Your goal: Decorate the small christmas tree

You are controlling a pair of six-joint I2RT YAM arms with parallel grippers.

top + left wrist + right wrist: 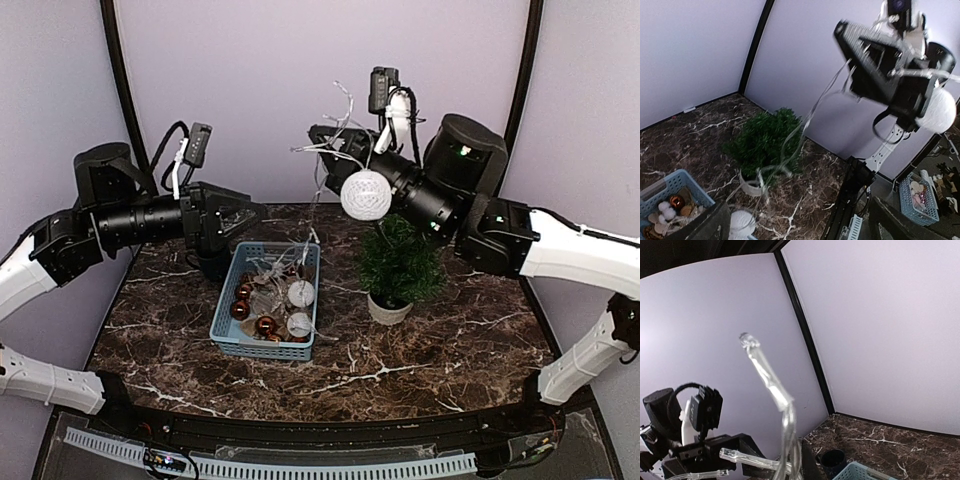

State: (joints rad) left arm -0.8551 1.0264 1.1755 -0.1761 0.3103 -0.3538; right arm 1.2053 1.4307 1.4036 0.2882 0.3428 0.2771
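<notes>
The small christmas tree (398,262) stands in its white pot (388,311) right of the blue basket (232,330). My right gripper (325,140) is raised above and to the left of the tree, shut on a clear string of lights (318,190) that trails down into the basket. A white ball (366,195) hangs from the string just above the treetop. The string shows close up in the right wrist view (775,387). My left gripper (245,215) is open and empty, held above the basket's back left corner. The tree also shows in the left wrist view (765,142).
The basket holds brown baubles (241,308) and white balls (300,293). A dark round cup (832,458) stands left of the basket. Purple walls close the back and sides. The left wrist view shows a second blue basket (920,197) beyond the table's right edge.
</notes>
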